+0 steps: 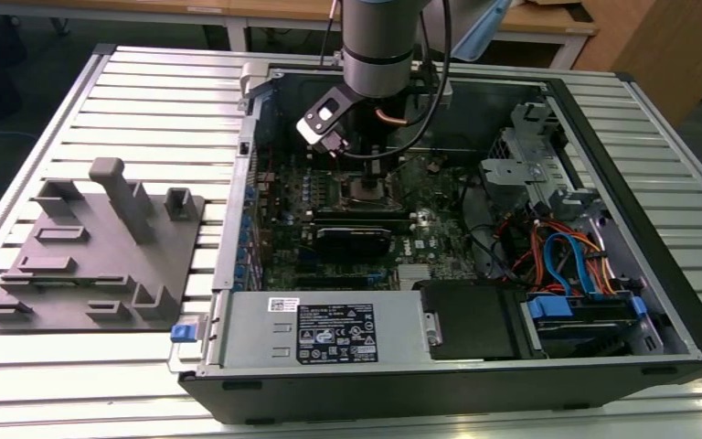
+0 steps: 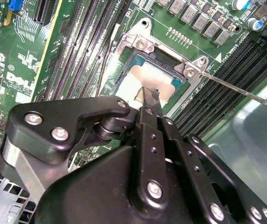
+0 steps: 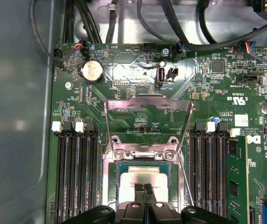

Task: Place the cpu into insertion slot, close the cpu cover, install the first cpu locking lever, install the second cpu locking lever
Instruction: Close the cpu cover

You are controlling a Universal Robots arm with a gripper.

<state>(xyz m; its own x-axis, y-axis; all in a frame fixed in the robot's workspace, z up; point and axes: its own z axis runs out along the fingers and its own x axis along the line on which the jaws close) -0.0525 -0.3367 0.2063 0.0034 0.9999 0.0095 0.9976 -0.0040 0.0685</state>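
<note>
Right at the cpu (image 3: 145,173) in the insertion slot (image 3: 173,179), hand (image 3: 144,188) fully closed, fingertips together.

Desk (image 1: 143,91): pale metal top made of parallel slats. An open computer case (image 1: 449,389) lies on its side over the middle and the half toward the exterior view's right, reaching close to the near edge. A grey fixture plate (image 1: 83,274) with upright blocks lies flat just beside the case, toward the edge at the exterior view's left.
</note>
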